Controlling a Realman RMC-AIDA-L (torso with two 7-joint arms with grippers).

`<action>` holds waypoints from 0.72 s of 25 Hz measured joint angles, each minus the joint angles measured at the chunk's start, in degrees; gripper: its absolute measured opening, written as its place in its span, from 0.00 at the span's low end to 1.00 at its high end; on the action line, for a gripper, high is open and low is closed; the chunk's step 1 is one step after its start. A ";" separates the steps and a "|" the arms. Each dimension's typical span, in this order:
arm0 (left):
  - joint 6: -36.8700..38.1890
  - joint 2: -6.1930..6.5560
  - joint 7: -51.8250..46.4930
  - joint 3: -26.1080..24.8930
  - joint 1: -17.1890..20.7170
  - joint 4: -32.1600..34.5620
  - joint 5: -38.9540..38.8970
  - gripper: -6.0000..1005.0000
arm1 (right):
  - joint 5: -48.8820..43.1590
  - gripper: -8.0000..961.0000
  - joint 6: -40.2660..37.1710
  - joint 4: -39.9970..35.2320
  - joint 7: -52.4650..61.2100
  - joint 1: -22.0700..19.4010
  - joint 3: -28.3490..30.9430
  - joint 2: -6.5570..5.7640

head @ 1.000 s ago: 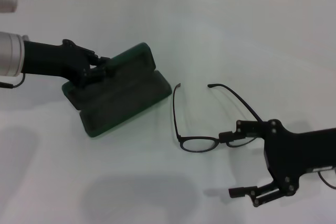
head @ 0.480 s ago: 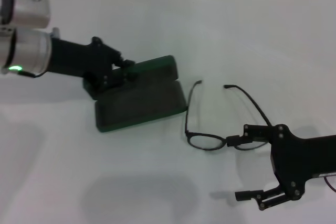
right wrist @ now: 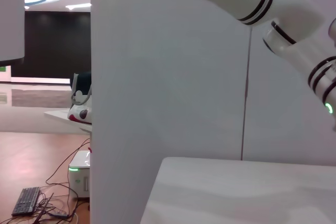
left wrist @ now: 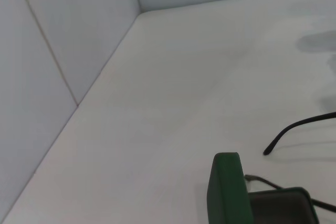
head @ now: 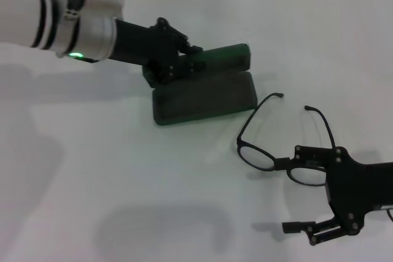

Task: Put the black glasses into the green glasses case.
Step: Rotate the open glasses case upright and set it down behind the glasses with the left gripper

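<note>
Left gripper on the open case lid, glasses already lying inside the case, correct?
Not quite. The head view shows the black glasses lying on the table beside the green glasses case, at the right gripper. Left gripper is on the open lid.

Matt green glasses case (head: 206, 96); smooth white table (head: 123, 182).
</note>
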 joint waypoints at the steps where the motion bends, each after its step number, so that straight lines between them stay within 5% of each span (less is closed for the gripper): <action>1: -0.69 0.03 0.40 0.00 -0.15 0.69 0.21 0.25 | 0.00 0.89 0.00 -0.07 -0.08 -0.15 0.01 -0.03; 12: -1.33 0.14 5.84 0.00 -1.29 2.26 2.96 0.27 | -0.11 0.88 0.55 -0.05 -0.51 -0.54 0.72 -0.15; 18: -0.33 0.26 -1.97 0.01 -3.98 1.62 6.97 0.28 | -0.24 0.88 0.63 -0.02 -0.26 -0.11 1.38 -0.14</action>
